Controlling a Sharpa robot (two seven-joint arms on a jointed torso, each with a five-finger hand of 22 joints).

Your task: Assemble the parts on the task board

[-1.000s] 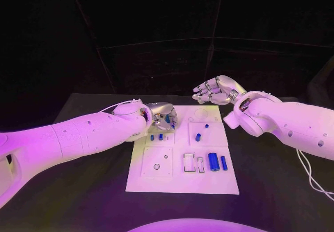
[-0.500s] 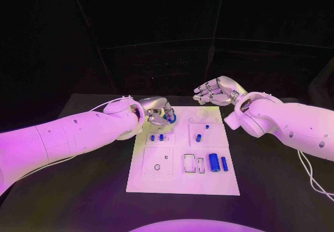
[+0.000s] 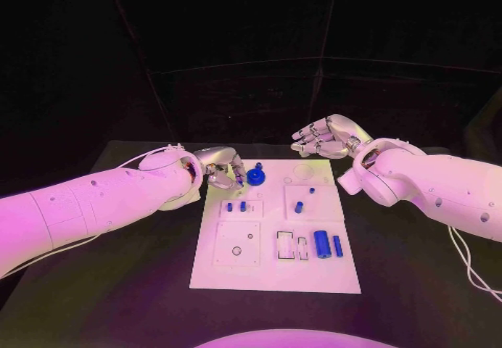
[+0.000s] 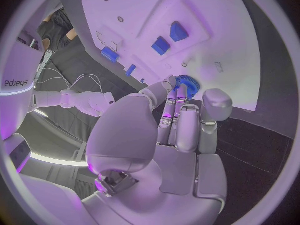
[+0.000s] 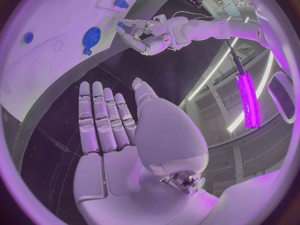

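Since a second ago, left hand (image 3: pixel 217 170) drawn back off the task board (image 3: pixel 274 275) toward its far-left corner, uncovering a round blue part (image 3: pixel 256 176) now seated near the board's far edge. Judged from that: one placement apparently done, hand backing away with a small blue part at its fingertips, fingers loosely curled.

Head view: right hand (image 3: pixel 326 136) hovering beyond the board's far-right corner, fingers spread, holding nothing. Further blue pieces on the board: two small pegs (image 3: pixel 236 206) standing side by side, a block (image 3: pixel 298 206) in the middle panel, two cylinders (image 3: pixel 327 244) lying near the right edge. Black worktop (image 3: pixel 115 290) around the board.

Left wrist view: round blue part (image 4: pixel 186 84) just beyond the fingertips (image 4: pixel 170 81), ribbed or toothed at the rim, possibly a gear; contact hard to judge here.

Right wrist view: right hand (image 5: pixel 112 130) flat and open above the worktop, round blue part (image 5: pixel 90 37) lying on the board, left hand (image 5: pixel 147 37) near it.
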